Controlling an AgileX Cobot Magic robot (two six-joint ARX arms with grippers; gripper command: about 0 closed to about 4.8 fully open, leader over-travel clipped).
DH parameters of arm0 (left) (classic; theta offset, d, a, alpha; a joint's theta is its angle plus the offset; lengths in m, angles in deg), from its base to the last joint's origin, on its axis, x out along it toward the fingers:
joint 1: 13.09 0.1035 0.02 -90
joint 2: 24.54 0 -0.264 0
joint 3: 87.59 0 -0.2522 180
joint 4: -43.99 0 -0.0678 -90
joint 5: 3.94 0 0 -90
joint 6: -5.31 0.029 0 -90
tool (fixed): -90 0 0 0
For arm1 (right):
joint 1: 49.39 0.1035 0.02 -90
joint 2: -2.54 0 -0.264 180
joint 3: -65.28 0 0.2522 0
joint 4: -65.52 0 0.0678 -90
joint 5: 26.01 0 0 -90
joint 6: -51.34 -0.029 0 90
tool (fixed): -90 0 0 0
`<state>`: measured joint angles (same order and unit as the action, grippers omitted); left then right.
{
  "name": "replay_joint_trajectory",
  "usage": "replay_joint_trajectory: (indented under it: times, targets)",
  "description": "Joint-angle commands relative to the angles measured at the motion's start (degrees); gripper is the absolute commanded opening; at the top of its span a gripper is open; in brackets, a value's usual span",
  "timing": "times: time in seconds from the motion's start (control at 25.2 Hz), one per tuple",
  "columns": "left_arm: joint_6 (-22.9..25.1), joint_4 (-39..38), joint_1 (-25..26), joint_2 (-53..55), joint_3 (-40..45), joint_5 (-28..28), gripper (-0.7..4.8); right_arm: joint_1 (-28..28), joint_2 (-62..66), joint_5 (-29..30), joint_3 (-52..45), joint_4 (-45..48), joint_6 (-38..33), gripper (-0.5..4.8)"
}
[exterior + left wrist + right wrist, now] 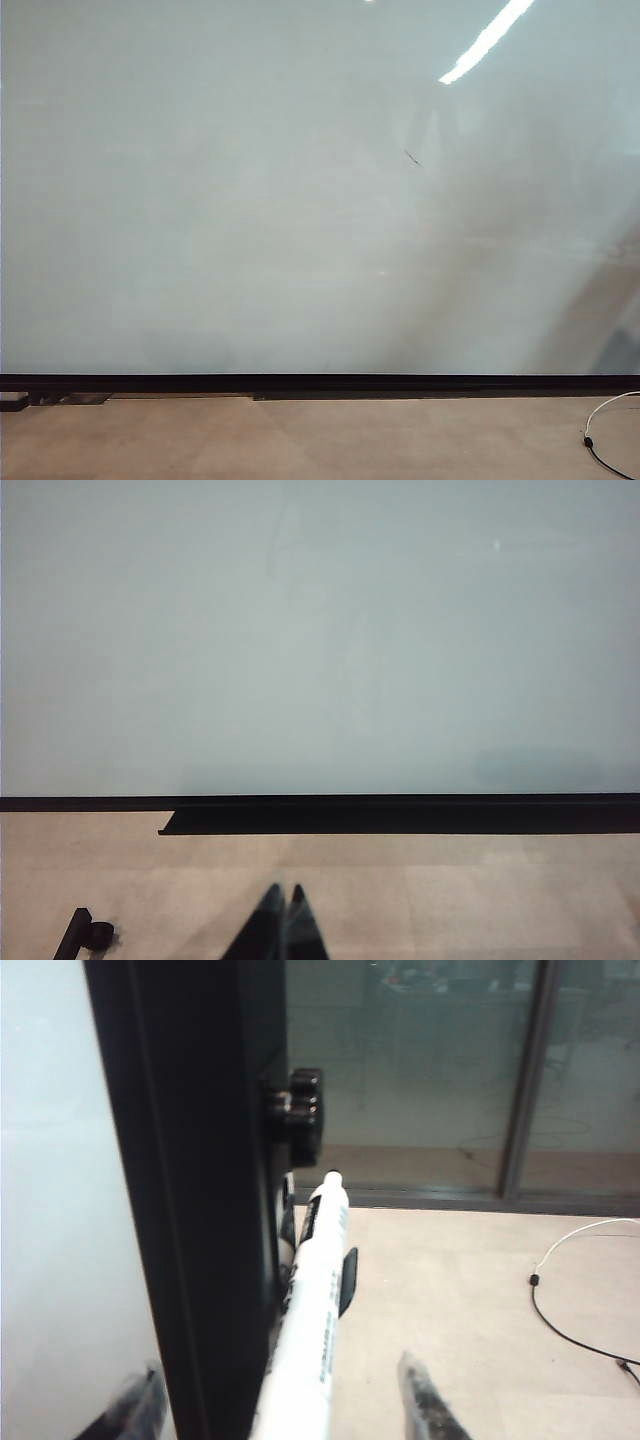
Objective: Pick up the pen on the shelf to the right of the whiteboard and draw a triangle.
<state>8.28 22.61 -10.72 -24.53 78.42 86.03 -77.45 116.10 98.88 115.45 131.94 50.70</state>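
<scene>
The pen point(315, 1305) lies between the right claw's point(280, 1400) spread fingers (untouched). The left claw point(283, 920), pressed together, hangs near the whiteboard point(320, 630).

The whiteboard point(250, 200) is looking smooth and glossy, and it is reflecting a bright ceiling light. Its lower strip point(320, 383) is looking like matt black plastic or metal. The floor point(300, 440) is showing a dull, pale beige surface. The pen point(312, 1310) is having a shiny white plastic barrel. The cable point(560, 1290) is looking like thin, smooth rubber.
</scene>
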Motion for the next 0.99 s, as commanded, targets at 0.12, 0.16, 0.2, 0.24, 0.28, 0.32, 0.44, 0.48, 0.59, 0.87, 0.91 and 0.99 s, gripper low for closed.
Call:
replay_joint_trajectory:
  times: [0.12, 0.16, 0.2, 0.24, 0.28, 0.32, 0.44, 0.48, 0.59, 0.87, 0.91, 0.99]
  targets:
    - [0.0, 0.4, 0.0, 0.0, -0.2, 0.2, -0.05, 0.0, -0.1, -0.9, 0.2, 1.0, 0.7, 2.69]
    - [0.0, 0.4, 0.0, 0.0, -0.2, 0.2, -0.05, 0.0, -0.1, -0.9, 0.2, 1.1, 0.7, 2.69]
    - [0.0, 0.4, 0.0, 0.0, -0.2, 0.2, -0.05, 0.0, -0.1, -0.9, 0.3, 1.1, 0.7, 2.68]
    - [0.0, 0.4, 0.0, 0.0, -0.2, 0.2, -0.05, 0.0, -0.1, -0.9, 0.3, 1.1, 0.7, 2.68]
    - [0.0, 0.4, 0.0, 0.0, -0.2, 0.2, -0.05, 0.0, -0.1, -0.9, 0.3, 1.1, 0.8, 2.69]
    - [0.0, 0.4, 0.0, 0.0, -0.2, 0.2, -0.05, 0.0, -0.1, -1.2, 0.5, 1.1, 0.9, 2.69]
    - [0.0, 0.4, 0.0, 0.0, -0.2, 0.2, -0.05, 0.0, -0.1, -1.6, 1.0, 1.1, 0.9, 2.68]
    - [0.0, 0.4, 0.0, 0.0, -0.2, 0.2, -0.05, 0.1, -0.1, -1.6, 1.2, 1.1, 0.9, 2.69]
    - [0.0, 0.4, 0.0, 0.0, -0.2, 0.2, -0.05, 0.0, -0.1, -1.6, 1.4, 1.1, 0.7, 2.68]
    - [0.0, 0.4, 0.0, 0.0, -0.2, 0.2, -0.05, 0.1, -0.1, -1.7, 1.4, 1.1, 0.9, 2.36]
    - [0.0, 0.4, 0.0, 0.0, -0.2, 0.2, -0.05, 0.1, -0.1, -1.7, 1.4, 1.1, 0.9, 2.29]
    - [0.0, 0.4, 0.0, 0.0, -0.2, 0.2, -0.05, 0.1, -0.1, -1.7, 1.4, 1.1, 0.9, 2.28]
